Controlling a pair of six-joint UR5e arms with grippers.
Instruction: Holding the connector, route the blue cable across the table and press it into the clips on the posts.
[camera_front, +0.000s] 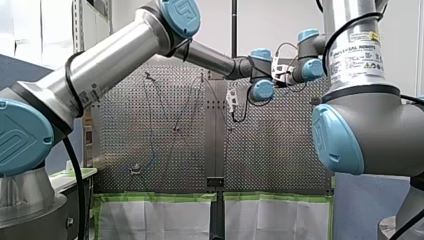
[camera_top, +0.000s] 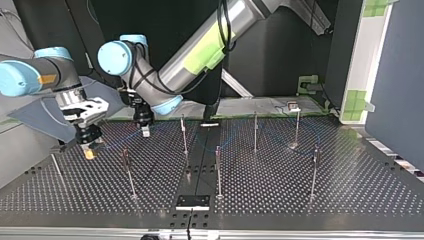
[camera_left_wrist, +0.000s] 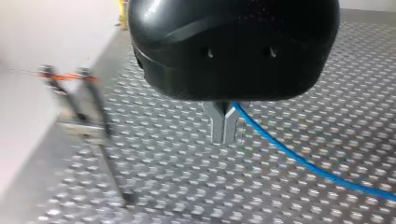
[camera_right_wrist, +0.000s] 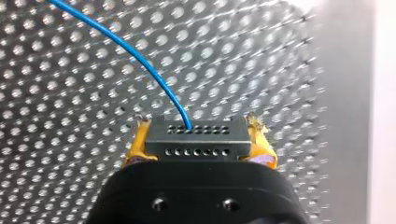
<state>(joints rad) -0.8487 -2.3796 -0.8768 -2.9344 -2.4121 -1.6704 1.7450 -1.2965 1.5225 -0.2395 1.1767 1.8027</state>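
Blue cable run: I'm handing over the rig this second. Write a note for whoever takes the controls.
Right claw: shut on the connector.
Left claw: shut on the blue cable.
Both sit at the top view's left; the cable trails over the table among the posts.
Done: connector gripped. Left: routing and clipping; I cannot tell whether any clip holds cable.

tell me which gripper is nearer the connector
Right. My right gripper clamps the connector between its yellow pads; my left gripper is apart from it, shut on the blue cable further along.
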